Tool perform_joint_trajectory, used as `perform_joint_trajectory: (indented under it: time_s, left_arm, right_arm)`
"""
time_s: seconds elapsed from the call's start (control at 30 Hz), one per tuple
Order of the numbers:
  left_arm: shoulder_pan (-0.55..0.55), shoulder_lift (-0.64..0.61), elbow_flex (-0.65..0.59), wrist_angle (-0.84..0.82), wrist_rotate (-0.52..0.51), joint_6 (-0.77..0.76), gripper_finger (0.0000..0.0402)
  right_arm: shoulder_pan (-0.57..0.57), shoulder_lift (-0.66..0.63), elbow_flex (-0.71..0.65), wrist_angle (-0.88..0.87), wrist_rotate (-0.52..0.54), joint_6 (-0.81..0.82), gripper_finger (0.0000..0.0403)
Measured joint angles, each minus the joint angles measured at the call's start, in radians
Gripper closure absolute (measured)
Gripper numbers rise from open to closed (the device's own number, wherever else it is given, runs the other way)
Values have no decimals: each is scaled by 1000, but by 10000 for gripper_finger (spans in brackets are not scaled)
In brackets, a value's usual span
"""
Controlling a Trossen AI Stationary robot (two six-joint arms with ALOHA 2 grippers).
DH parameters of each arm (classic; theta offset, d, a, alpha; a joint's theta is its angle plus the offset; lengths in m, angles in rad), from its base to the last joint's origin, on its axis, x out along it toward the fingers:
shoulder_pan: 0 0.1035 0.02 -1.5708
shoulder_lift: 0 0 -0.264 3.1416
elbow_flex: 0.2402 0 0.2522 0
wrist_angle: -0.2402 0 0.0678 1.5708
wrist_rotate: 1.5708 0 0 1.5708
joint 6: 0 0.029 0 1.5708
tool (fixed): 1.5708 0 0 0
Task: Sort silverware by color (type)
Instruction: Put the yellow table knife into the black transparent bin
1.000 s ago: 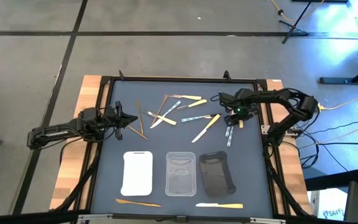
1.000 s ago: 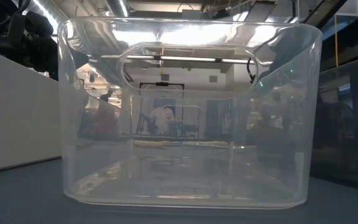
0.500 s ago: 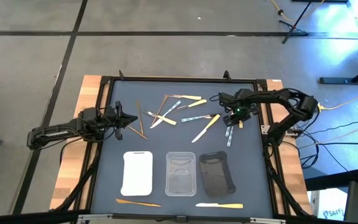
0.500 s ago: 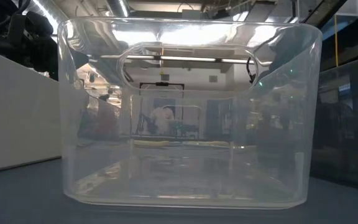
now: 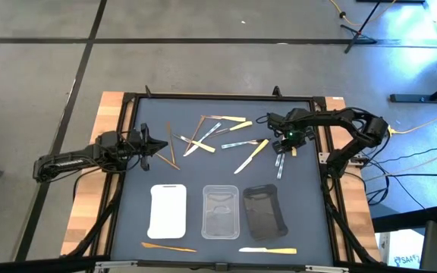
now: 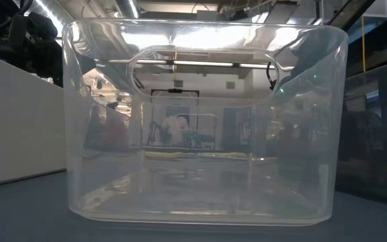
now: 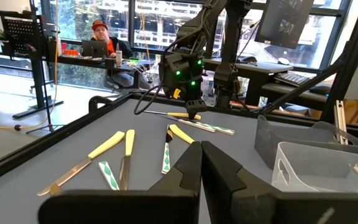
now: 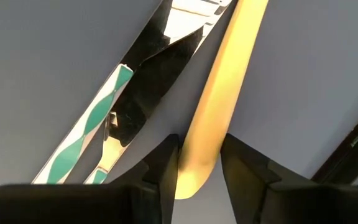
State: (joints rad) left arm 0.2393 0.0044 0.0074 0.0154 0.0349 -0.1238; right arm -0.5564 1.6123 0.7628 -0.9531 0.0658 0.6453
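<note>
Jaws of the right gripper [image 8: 197,163] are parted around a yellow utensil handle [image 8: 219,106], low over the counter [image 5: 302,205] at right of centre in the high view. Left gripper [image 5: 160,147] waits at centre left, jaws together. Remaining silverware [image 5: 215,133] lies scattered across the upper middle.

The counter [image 5: 226,178] is dark slate blue with a pale wooden border. Three trays sit in a row: white [image 5: 168,210], clear [image 5: 221,211] and black [image 5: 264,210]. Scattered utensils are cream-yellow [image 5: 250,156], brown wood [image 5: 171,144], or silvery with green-and-white diamond-patterned handles [image 7: 166,158]. The right claw's [image 8: 199,163] dark fingers flank a yellow handle [image 8: 222,93].
</note>
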Motion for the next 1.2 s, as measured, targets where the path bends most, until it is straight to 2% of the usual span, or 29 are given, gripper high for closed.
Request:
perform_joint_trajectory:
  time_s: [0.7,0.97,1.2]
  left_arm:
    - [0,0,0,0,0,0,398]
    - [0,0,0,0,0,0,398]
    - [0,0,0,0,0,0,398]
  right_arm:
    - [-1,-11,52,-57,34,0,289]
    - [-1,-13,86,-142,56,-1,289]
    - [-1,-14,87,-120,56,-23,289]
